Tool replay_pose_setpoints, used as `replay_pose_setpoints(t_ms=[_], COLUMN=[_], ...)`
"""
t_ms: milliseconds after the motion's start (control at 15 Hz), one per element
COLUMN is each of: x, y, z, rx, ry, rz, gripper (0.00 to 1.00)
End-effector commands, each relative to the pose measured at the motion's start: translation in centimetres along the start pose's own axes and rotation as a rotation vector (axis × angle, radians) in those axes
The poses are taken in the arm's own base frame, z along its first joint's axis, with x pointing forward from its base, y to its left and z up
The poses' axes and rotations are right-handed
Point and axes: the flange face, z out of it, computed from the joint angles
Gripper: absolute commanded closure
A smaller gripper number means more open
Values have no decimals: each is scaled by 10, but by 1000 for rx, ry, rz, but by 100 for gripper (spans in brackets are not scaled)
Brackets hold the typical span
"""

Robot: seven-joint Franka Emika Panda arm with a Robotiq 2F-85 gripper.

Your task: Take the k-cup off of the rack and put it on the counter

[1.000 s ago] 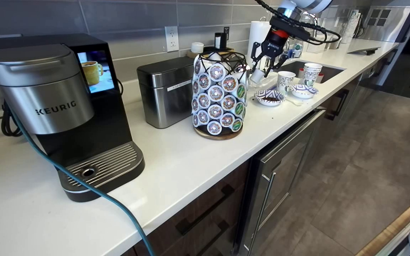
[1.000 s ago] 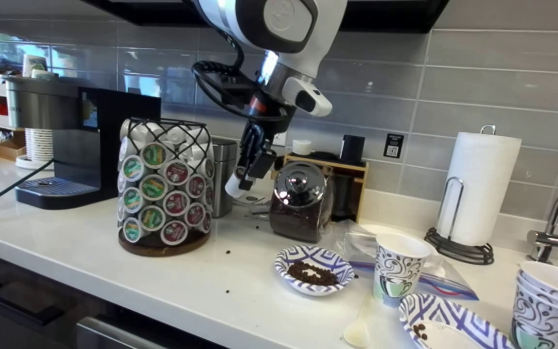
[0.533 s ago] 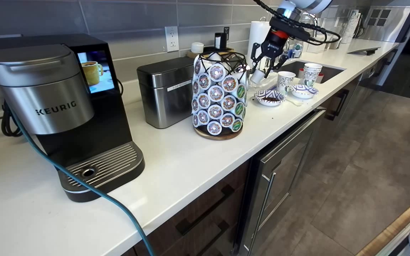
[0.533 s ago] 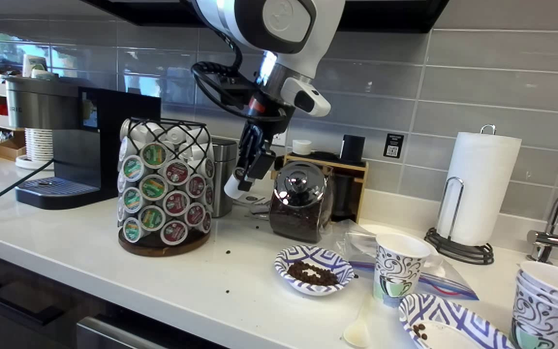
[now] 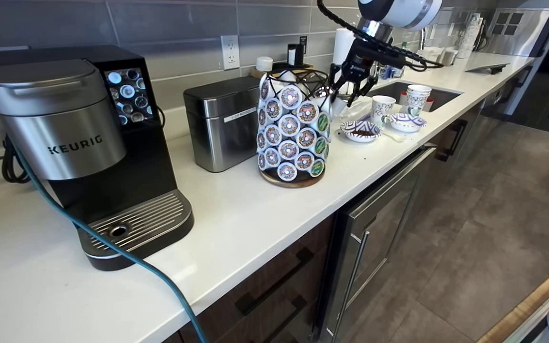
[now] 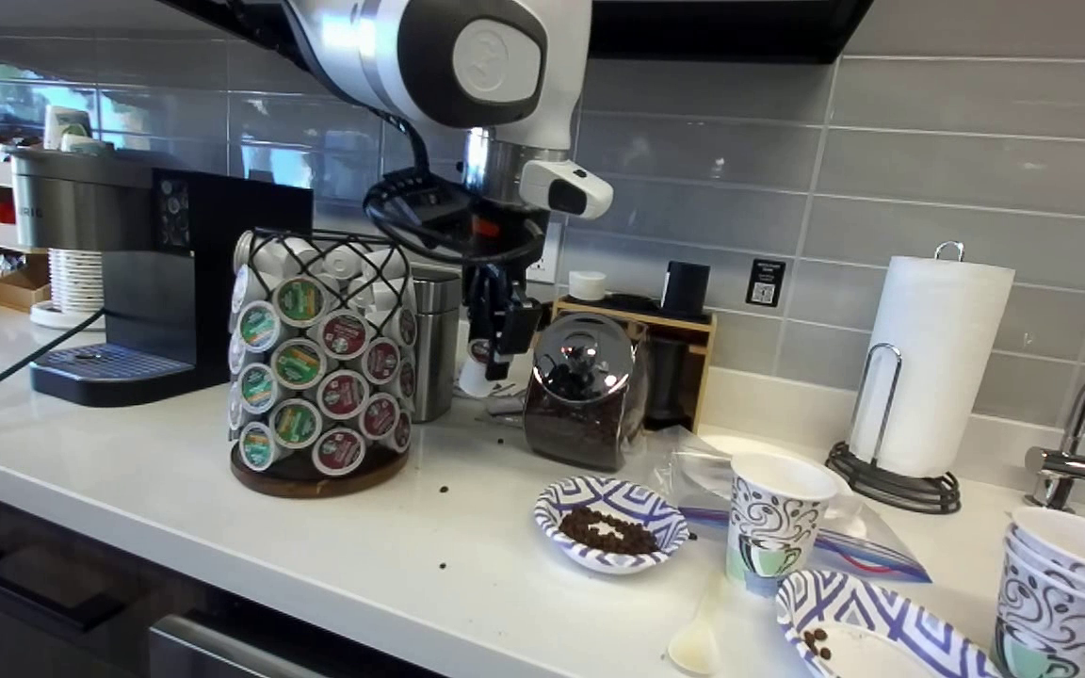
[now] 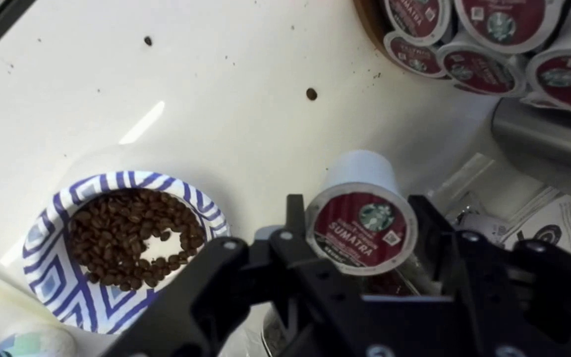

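My gripper (image 7: pixel 357 206) is shut on the k-cup (image 7: pixel 365 230), with one finger on each side of its rim. The pod is white with a dark red Sumatra lid. In both exterior views my gripper (image 5: pixel 342 99) (image 6: pixel 495 358) holds the pod (image 5: pixel 338 106) (image 6: pixel 477 379) off the rack, which stands beside it. The pod appears to hang above the white counter (image 6: pixel 467 527); the exact gap is hard to tell. The wire rack (image 6: pixel 316 484), full of pods, stands on a round wooden base; it also shows in an exterior view (image 5: pixel 298 182) and at the wrist view's top right (image 7: pixel 371 25).
A glass coffee jar (image 6: pixel 580 414) stands just beyond the gripper, near a steel canister (image 6: pixel 434 348). A patterned bowl of beans (image 7: pixel 72 198), a paper cup (image 6: pixel 778 518) and a plastic bag (image 6: pixel 882 546) lie farther along. Loose beans (image 7: pixel 311 93) dot the counter. The coffee maker (image 5: pixel 65 133) stands past the rack.
My gripper has swung from slanted to more upright and come down a little, with the pod still held. In an exterior view the pod moves nearer the rack's outline. The coffee maker's screen picture changed.
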Motion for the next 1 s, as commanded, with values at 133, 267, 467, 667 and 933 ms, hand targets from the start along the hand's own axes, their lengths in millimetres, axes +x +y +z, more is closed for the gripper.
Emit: replay_pose_setpoints(t_ms=[133, 267, 467, 667, 933], x=[-34, -42, -52, -60, -70], y=[10, 17, 28, 38, 51], z=[15, 17, 17, 20, 28], rx=[-4, -24, -65, -90, -121], ry=[72, 62, 36, 25, 9], rz=[-85, -107, -174, -260, -357], gripper=[71, 71, 71, 71, 71])
